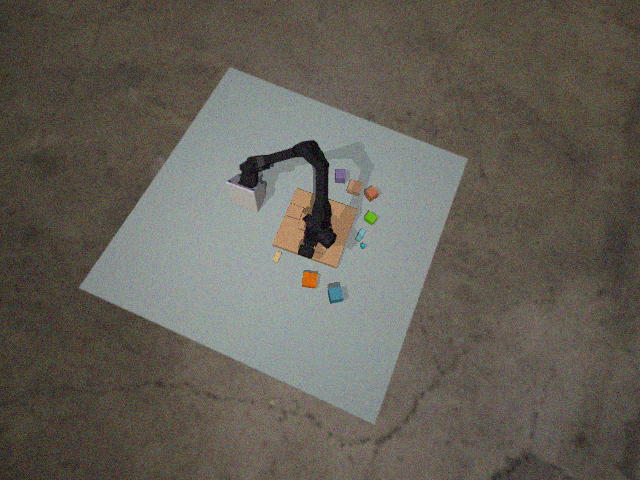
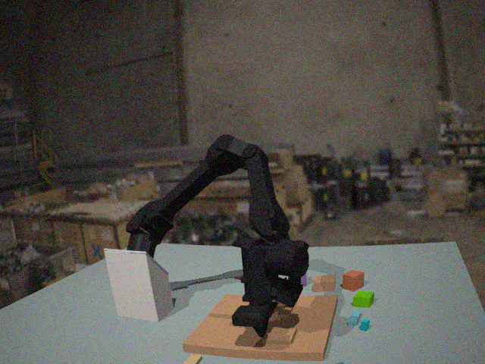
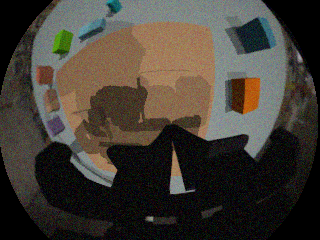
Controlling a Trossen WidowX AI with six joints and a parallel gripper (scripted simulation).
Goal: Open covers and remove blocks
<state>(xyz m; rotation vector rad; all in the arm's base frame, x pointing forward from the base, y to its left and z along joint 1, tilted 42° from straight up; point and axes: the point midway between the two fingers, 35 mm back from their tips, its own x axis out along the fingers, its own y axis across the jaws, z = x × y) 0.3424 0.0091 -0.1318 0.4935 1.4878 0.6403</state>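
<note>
The wooden puzzle board (image 1: 285, 238) (image 2: 313, 344) (image 3: 175, 40) lies under the arm. My gripper (image 2: 261, 334) (image 3: 170, 126) is shut and empty, pointing down low over the board's front part; whether it touches a cover cannot be told. One raised wooden cover (image 2: 285, 336) is beside the fingertips, near the front edge. Another cover (image 1: 296, 210) (image 2: 223, 312) is at the back left. Arm and shadow hide the board's middle, and no block shows in a well. An orange block (image 1: 310, 279) (image 3: 245, 95) and a blue block (image 1: 335, 293) (image 3: 256, 35) rest on the table clear of the board.
Right of the board are purple (image 1: 340, 175), tan (image 1: 354, 187), red-orange (image 1: 371, 193) and green (image 1: 370, 217) blocks, a light blue piece (image 1: 360, 234) and a small teal piece (image 1: 362, 245). A yellowish piece (image 1: 277, 256) lies front left. A pale wedge-shaped box (image 1: 247, 197) (image 2: 132, 286) stands left.
</note>
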